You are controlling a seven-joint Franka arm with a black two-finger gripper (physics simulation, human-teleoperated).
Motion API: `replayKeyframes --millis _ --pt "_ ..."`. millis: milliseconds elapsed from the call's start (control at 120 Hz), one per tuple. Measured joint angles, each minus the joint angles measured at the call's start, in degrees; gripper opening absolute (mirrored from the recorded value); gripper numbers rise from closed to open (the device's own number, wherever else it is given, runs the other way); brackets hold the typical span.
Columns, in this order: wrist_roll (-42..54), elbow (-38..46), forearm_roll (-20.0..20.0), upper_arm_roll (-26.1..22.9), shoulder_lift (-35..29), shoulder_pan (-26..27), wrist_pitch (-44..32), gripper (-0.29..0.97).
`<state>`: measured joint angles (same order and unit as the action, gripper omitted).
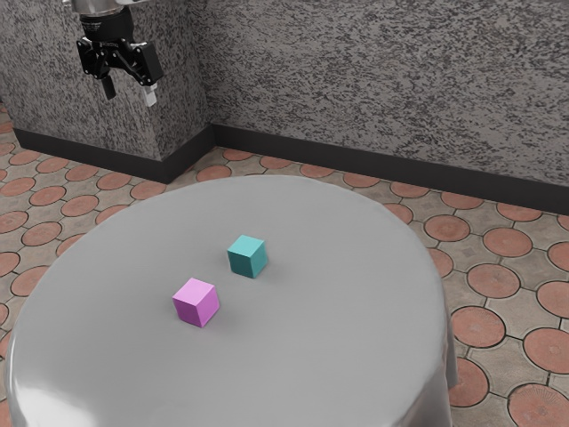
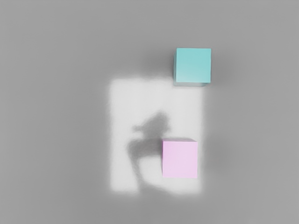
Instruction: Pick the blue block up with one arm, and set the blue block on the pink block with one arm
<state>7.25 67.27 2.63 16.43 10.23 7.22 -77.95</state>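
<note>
A teal-blue block rests near the middle of the round grey table. The pink block lies a short way in front of it, toward the exterior view's left, with a gap between the two. My gripper hangs high above the table at the exterior view's upper left, open, with nothing between its fingers. Looking straight down, the wrist view has the blue block and the pink block apart on the grey surface, and my hand's shadow falls beside the pink one.
The table has a rounded edge that drops off to a tiled floor on all sides. A speckled stone wall and pillar stand behind it. A bright patch of light lies on the tabletop.
</note>
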Motion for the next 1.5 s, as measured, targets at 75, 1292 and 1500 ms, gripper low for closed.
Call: replayKeyframes --millis 75,1292,1500 --pt "0.02 0.07 0.21 0.14 0.0 0.02 -0.01 0.68" --pt "-3.68 -0.6 -0.8 -4.48 31.52 -0.64 -11.88 0.68" --pt "-3.73 -1.08 0.75 -5.22 32.34 -0.13 -13.59 0.68"
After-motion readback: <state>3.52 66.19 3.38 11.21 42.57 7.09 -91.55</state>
